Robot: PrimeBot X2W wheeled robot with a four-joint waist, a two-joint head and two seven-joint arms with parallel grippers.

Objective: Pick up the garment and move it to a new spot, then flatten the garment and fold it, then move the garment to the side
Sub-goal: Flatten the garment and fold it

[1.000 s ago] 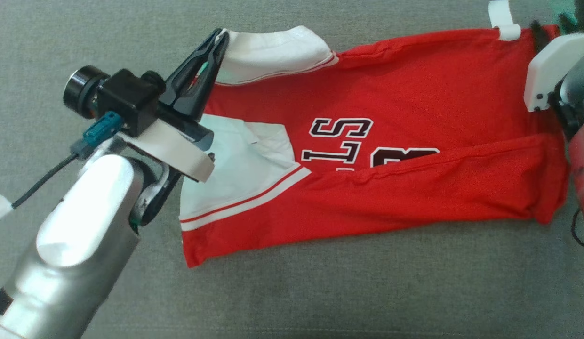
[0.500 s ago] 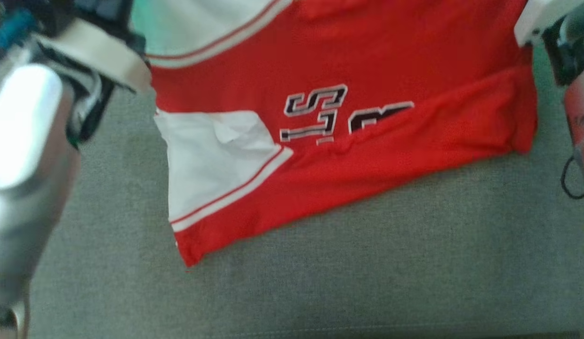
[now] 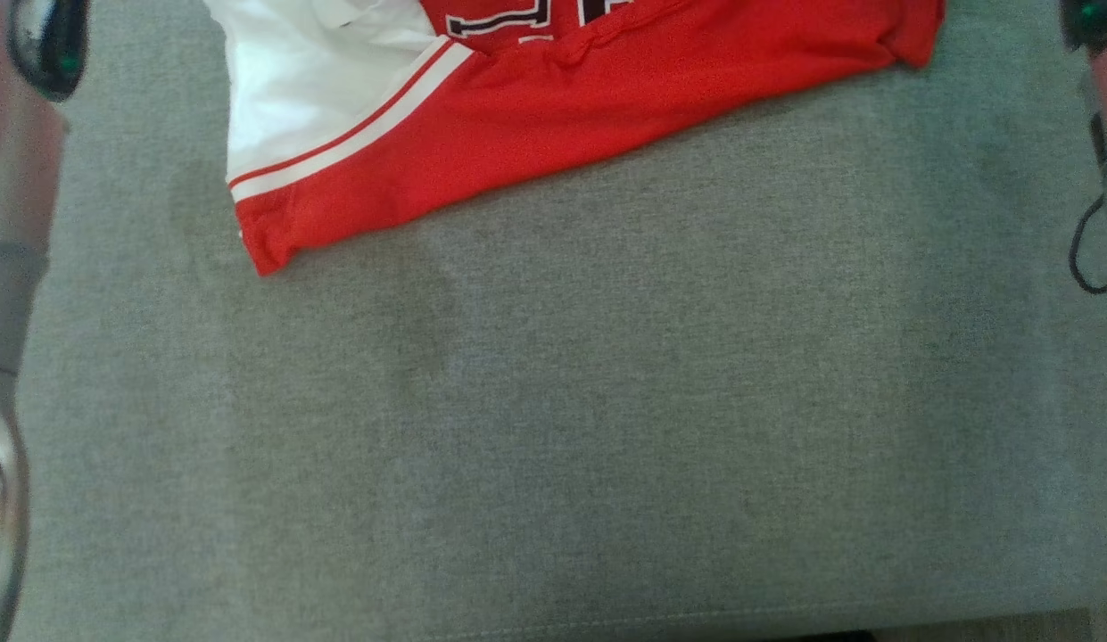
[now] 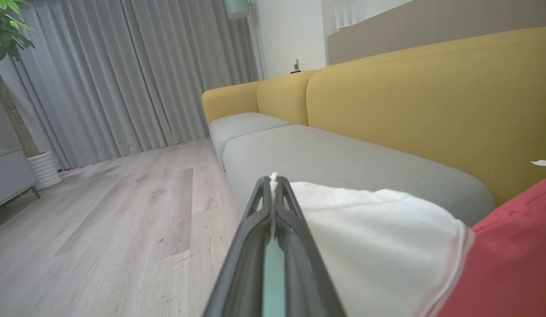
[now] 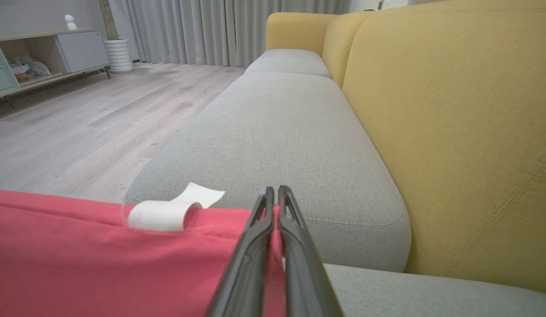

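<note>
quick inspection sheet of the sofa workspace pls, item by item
surface: grey sofa seat, smooth
job's things: red and white shirt, near edge lying on the seat, lettering up
clutter: nothing seen
claws: left claw shut on the shirt's white sleeve; right claw shut on its red edge, beside a white tag
cables: black cable looping at the head view's right edge
surroundings: yellow backrest, wood floor, grey curtains

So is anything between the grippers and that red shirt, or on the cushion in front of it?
Nothing visible. The left gripper and right gripper are both shut on the shirt; nothing lies on the grey cushion before it.
</note>
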